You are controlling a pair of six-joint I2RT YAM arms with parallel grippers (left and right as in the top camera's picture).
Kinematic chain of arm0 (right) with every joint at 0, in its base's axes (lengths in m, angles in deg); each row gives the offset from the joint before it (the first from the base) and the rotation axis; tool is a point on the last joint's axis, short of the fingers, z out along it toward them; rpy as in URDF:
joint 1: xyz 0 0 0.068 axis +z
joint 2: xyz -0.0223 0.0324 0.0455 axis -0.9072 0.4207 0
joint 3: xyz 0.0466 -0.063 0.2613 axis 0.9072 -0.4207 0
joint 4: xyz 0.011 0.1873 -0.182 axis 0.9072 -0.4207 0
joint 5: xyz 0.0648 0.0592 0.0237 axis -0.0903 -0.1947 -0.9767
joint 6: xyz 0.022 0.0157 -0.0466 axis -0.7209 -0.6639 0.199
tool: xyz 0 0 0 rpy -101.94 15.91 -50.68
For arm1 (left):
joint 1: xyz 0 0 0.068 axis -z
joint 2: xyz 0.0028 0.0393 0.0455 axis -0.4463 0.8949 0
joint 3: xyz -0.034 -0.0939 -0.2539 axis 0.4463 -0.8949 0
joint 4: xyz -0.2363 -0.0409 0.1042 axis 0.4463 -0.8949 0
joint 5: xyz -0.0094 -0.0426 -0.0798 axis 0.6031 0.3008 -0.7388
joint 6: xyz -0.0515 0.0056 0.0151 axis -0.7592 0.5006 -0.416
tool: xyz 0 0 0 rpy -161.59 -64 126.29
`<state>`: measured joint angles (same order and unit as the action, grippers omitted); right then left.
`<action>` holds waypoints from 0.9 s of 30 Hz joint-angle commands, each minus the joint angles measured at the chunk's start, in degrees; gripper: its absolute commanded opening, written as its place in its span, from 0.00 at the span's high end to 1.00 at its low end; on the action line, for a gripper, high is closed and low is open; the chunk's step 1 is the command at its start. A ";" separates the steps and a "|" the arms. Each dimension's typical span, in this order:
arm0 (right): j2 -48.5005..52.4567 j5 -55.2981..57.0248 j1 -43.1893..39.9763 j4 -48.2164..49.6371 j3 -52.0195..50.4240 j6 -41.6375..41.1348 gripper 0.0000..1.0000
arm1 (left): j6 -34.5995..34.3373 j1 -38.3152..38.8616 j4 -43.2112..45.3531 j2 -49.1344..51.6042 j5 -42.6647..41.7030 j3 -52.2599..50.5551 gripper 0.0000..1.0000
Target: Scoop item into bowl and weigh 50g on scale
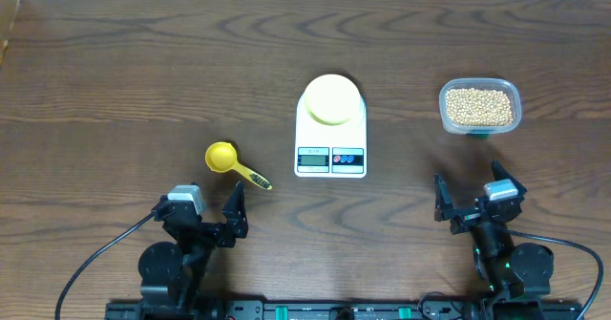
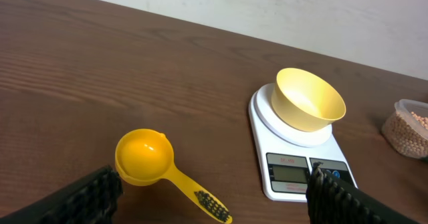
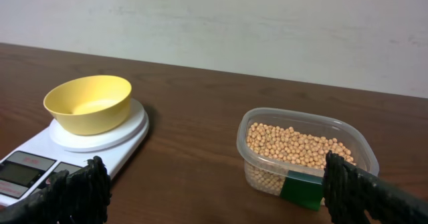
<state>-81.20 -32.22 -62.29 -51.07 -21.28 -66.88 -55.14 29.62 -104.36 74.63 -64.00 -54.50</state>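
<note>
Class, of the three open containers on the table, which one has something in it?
The clear rectangular plastic tub, filled with small beige beans; the pale yellow round bowl and the yellow handled plastic scoop are empty.

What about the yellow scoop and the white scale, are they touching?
Apart. The overhead view shows a strip of bare brown table between the scoop and the scale.

A dark brown wood-grain table (image 1: 115,81) meets a plain off-white wall (image 3: 267,23) under soft, even light.
</note>
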 commanded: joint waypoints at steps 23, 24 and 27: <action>-0.28 0.44 0.55 -0.04 -0.26 0.68 0.01 | -1.01 0.20 -0.63 14.84 -0.96 12.81 0.09; -0.28 0.44 0.55 -0.02 -0.26 0.68 0.01 | -1.01 0.20 -0.63 16.11 -0.98 13.57 0.09; -0.28 0.44 0.55 -0.02 -0.26 0.68 0.01 | -1.01 0.20 -0.59 21.14 -1.51 16.57 0.09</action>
<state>-81.20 -32.24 -62.29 -51.09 -21.28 -66.88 -55.39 29.62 -104.81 91.50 -64.03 -41.47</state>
